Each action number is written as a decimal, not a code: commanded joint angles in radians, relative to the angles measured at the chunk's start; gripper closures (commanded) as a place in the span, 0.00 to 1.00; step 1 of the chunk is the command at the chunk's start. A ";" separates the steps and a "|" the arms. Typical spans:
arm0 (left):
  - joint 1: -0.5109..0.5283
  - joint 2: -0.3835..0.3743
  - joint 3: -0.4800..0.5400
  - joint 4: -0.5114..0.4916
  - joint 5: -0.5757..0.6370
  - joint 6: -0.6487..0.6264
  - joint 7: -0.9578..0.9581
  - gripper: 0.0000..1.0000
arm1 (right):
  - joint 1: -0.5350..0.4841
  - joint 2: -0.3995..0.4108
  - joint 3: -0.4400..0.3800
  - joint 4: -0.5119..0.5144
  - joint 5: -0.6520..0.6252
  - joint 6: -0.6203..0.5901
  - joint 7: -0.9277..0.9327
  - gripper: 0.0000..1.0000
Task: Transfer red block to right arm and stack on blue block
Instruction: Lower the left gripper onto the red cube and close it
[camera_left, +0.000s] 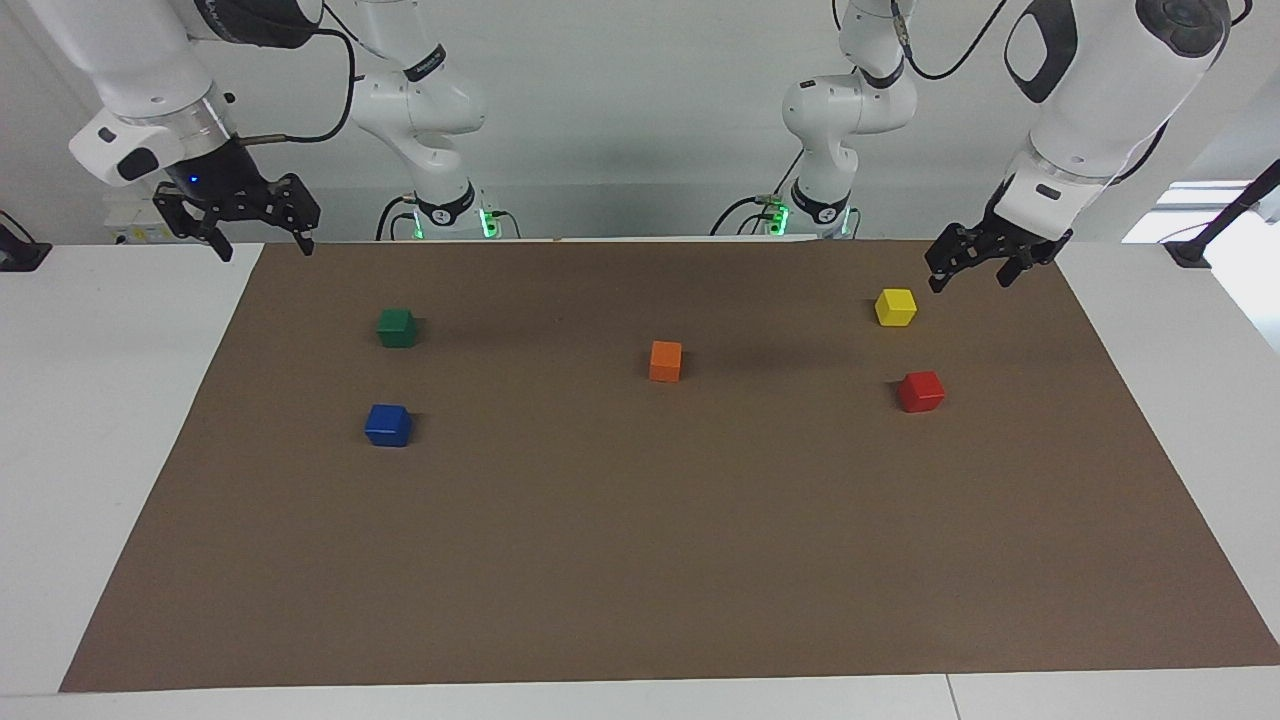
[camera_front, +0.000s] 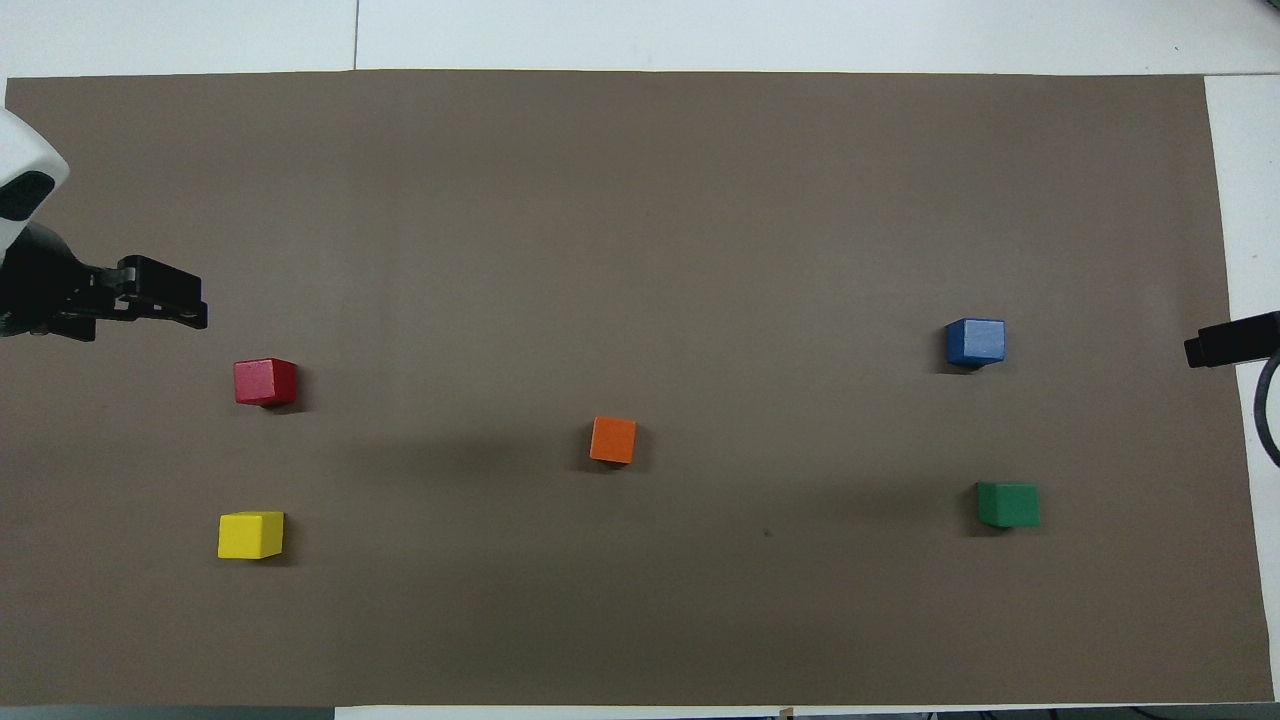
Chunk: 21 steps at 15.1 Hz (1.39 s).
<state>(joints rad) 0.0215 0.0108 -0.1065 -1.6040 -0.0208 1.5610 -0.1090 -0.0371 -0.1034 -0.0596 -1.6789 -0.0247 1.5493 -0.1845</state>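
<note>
Red block (camera_left: 920, 391) — sits free on the brown mat (camera_left: 640, 560), toward the left arm's end of the counter (camera_left: 110, 420), farther from the robots than the yellow block (camera_left: 895, 307) and well apart from the orange block (camera_left: 665, 360) at mid-mat. Nothing touches it.

Small matte cube, flat faces, crisp edges; looks like painted wood, so likely light and rigid, no give. Best taken across two opposite side faces, low enough to leave the top half free for the handover.

Left gripper (camera_left: 972, 270) hangs in the air near the red block, jaws released, holding nothing. Right gripper (camera_left: 262, 228) hangs over the mat's edge at the right arm's end, jaws also released and empty — waiting.

Blue block (camera_left: 388, 425) rests toward the right arm's end, farther from the robots than the green block (camera_left: 396, 327), top face bare. All five cubes match in size. Mat is dull, paper-like, likely low-slip.
</note>
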 joint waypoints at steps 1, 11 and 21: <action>0.005 -0.012 -0.004 -0.005 0.018 -0.009 0.006 0.00 | -0.014 -0.018 0.009 -0.018 -0.006 0.009 0.011 0.00; 0.020 -0.034 -0.005 -0.203 0.019 0.192 -0.014 0.00 | -0.010 -0.022 0.009 -0.018 -0.011 0.011 0.007 0.00; 0.141 0.049 -0.005 -0.552 0.019 0.632 0.113 0.00 | -0.021 -0.044 0.011 -0.128 0.012 0.082 -0.001 0.00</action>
<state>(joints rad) 0.1084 0.0831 -0.1038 -2.0559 -0.0185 2.0666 -0.0214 -0.0379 -0.1094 -0.0594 -1.7154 -0.0235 1.5625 -0.1845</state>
